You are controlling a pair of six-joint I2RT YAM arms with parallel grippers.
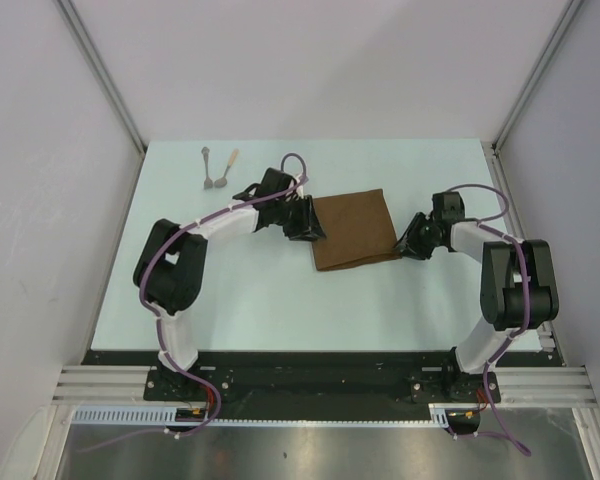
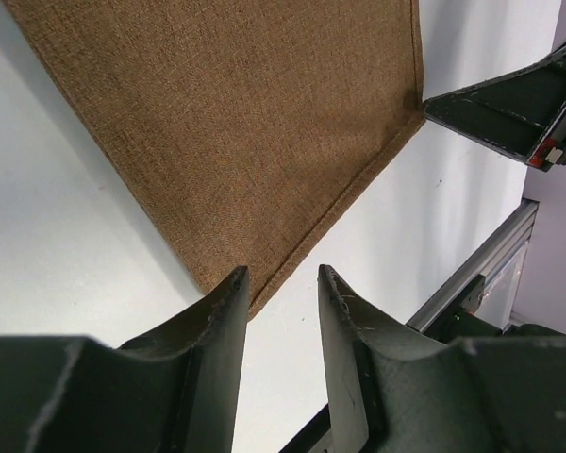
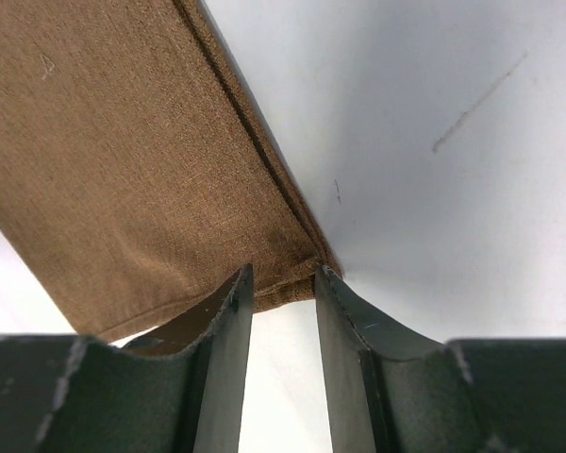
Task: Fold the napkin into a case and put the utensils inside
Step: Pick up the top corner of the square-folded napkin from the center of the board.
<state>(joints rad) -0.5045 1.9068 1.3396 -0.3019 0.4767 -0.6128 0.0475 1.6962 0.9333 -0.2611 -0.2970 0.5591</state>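
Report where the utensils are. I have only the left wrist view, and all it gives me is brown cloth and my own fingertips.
Observer: The utensils lie side by side at the far left of the table, apart from the napkin.
Operator: Give me the right gripper's state.
Observer: The right gripper is open, its fingertips astride the napkin's near right corner.
Operator: Place my own gripper on the cloth as a whole.
Observer: The top view shows the left gripper at the napkin's left edge, across the cloth from the right one.
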